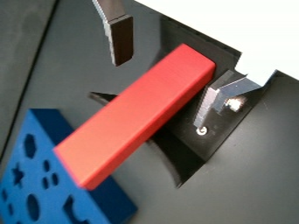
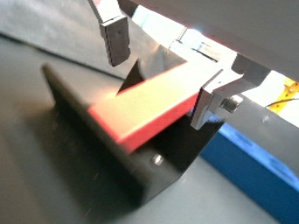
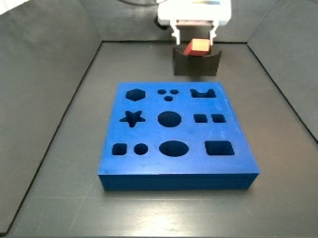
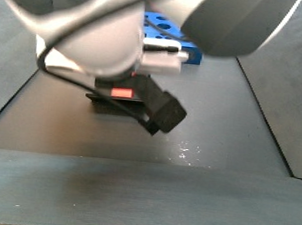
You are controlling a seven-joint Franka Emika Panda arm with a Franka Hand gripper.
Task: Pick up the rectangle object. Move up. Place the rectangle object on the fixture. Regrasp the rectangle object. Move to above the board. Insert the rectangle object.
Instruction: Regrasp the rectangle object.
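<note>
The dark table (image 3: 50, 139) carries a large flat bright blue rectangular board (image 3: 174, 167) with shaped cutouts, lying mid-table. Beyond it, near the far edge, stands the small dark olive-grey notched fixture (image 3: 199, 63). The plain red-orange elongated rectangular block (image 1: 135, 118) rests in the fixture's notch, one end sticking out toward the board. The pincer (image 1: 170, 66) hangs over the fixture, spread, its silver fingers (image 1: 121, 39) standing off on either side of the block.
</note>
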